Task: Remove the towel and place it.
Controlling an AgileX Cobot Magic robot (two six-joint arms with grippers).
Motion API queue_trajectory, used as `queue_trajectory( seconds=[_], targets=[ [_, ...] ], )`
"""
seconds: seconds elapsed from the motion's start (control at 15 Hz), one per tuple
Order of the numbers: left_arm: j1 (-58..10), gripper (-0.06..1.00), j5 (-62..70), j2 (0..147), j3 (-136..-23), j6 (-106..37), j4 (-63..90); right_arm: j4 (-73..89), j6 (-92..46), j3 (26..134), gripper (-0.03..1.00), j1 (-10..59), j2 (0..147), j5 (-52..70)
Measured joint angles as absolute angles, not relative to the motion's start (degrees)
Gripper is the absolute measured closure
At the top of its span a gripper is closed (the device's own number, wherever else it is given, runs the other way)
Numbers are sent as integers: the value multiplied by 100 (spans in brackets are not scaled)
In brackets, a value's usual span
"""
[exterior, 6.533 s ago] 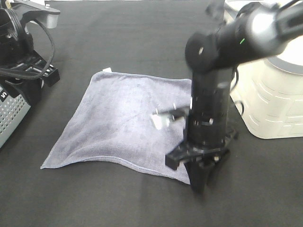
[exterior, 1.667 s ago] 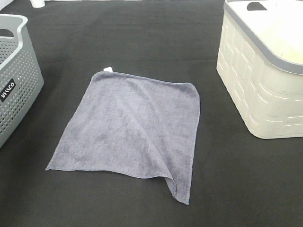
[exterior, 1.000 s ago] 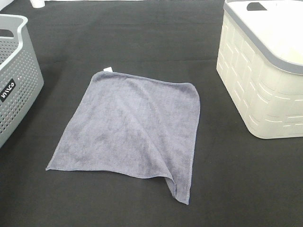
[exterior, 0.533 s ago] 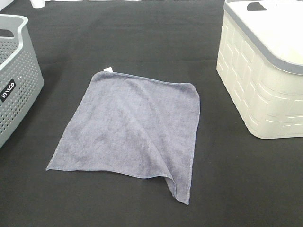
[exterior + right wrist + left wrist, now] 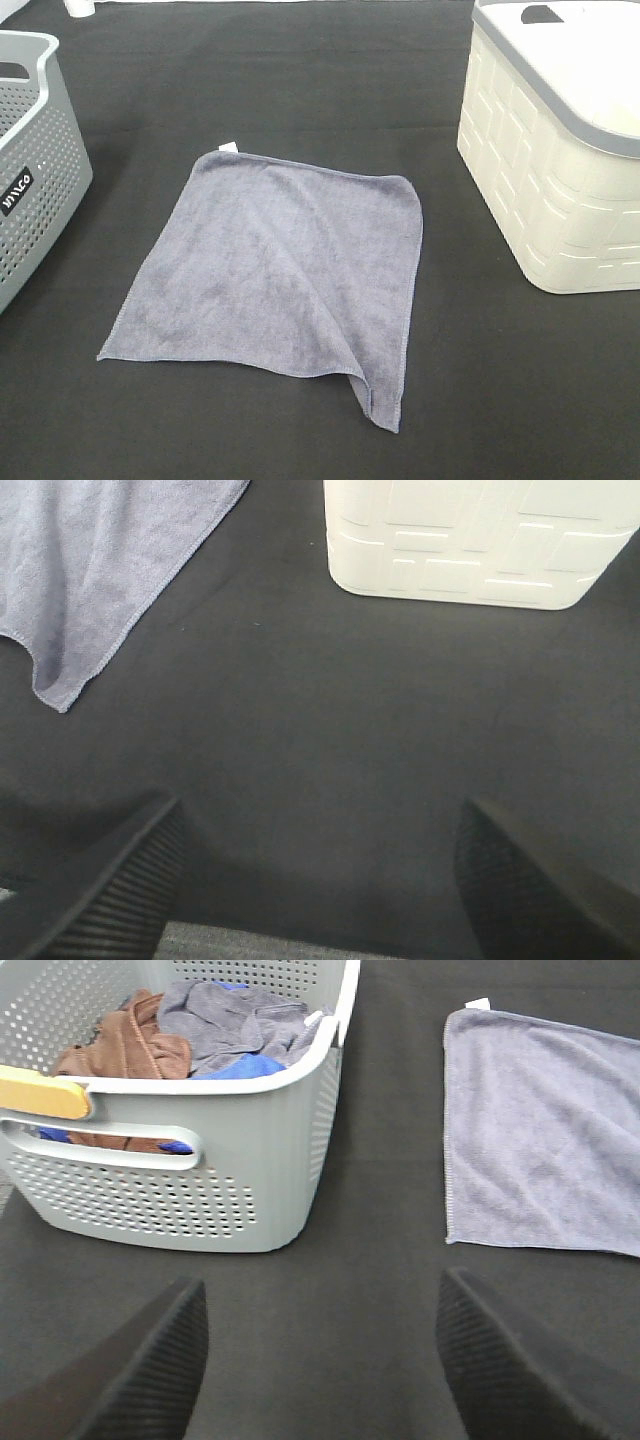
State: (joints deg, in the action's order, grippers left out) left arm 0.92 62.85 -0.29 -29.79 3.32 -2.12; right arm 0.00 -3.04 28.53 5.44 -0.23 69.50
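Since the black cloth-covered bench (image 5: pixel 300 80) carries everything, it is taken first: on it the square greyish-lavender terry towel (image 5: pixel 280 270) is spread almost flat, between the cream plastic basket with a grey rim (image 5: pixel 560 170) and the grey perforated plastic basket (image 5: pixel 30 170), well apart from both. One near corner of the towel is folded under and a small white tag (image 5: pixel 228 147) is seen at a far corner. Brown, blue and grey cloths (image 5: pixel 190 1025) are left in the grey basket. The left gripper (image 5: pixel 320 1360) and the right gripper (image 5: pixel 320 880) are held off the towel, jaws spread and empty. The removal and placing are judged done; any smoothing of the folded corner is judged optional.
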Motion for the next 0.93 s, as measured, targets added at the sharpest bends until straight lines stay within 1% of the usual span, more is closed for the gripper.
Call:
queue_trajectory(
  seconds=[0.13,0.27,0.93],
  targets=[
    [92,32,6268,-29,-2974,315,-172,0,-315,2659,24,544,-23,6492],
    [92,32,6268,-29,-2974,298,-172,0,-315,2613,24,544,-23,6371],
    [92,32,6268,-29,-2974,304,-155,0,-315,2607,24,544,-23,6360]
  ],
)
